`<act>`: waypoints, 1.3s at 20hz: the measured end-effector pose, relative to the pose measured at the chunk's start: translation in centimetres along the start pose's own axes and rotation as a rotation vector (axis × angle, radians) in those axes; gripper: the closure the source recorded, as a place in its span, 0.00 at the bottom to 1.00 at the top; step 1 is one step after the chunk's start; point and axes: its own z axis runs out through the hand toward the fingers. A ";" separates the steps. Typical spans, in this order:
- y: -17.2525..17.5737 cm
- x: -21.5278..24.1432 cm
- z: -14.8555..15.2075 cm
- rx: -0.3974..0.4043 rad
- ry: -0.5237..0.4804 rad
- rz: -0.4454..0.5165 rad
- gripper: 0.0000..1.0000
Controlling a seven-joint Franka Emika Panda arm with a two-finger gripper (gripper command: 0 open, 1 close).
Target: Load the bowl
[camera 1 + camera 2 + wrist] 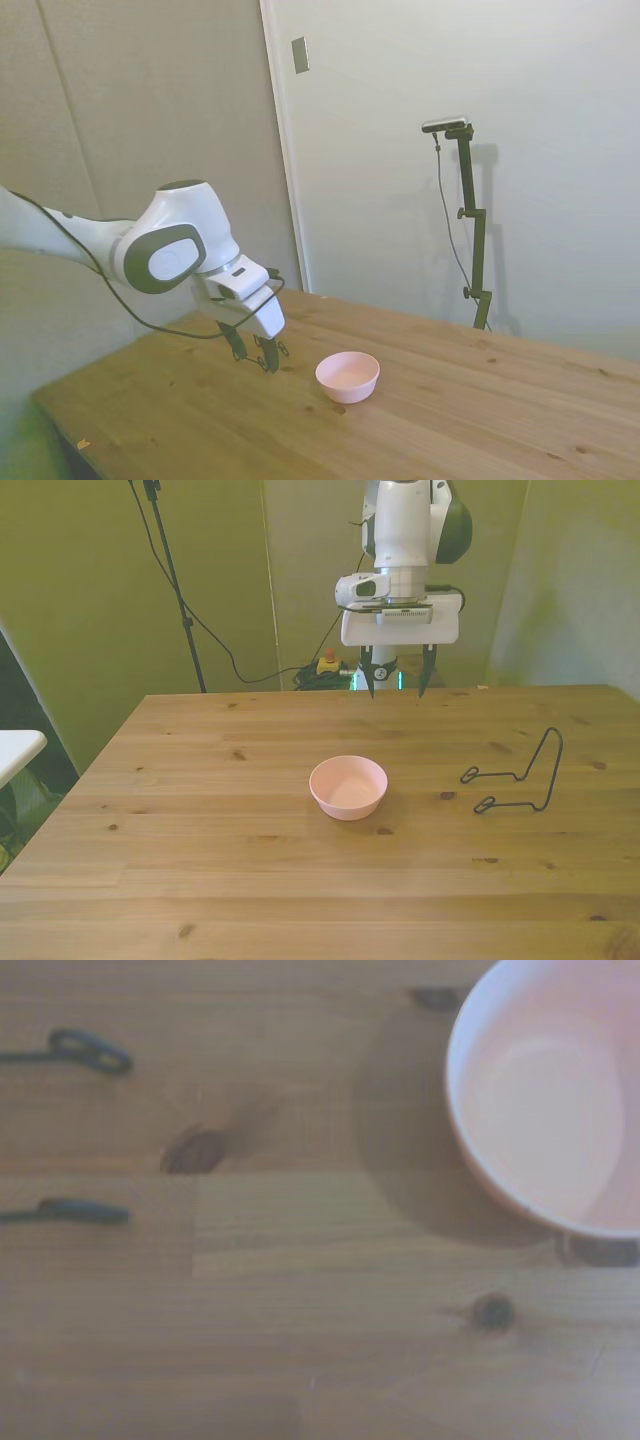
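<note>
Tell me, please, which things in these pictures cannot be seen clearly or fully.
- Bowl: in the wrist view the picture's edge cuts off part of it.
- Black wire stand: in the side view the gripper hides most of it; the wrist view shows only its two feet, blurred.
- Table: its near edge and corners fall outside the front view.
- Bowl's underside: hidden in every view.

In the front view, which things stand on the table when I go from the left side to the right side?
The bowl → the black wire stand. The gripper hangs above the table, not on it.
</note>
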 end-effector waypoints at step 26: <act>-7.4 9.0 11.9 -0.070 0.051 0.140 1.00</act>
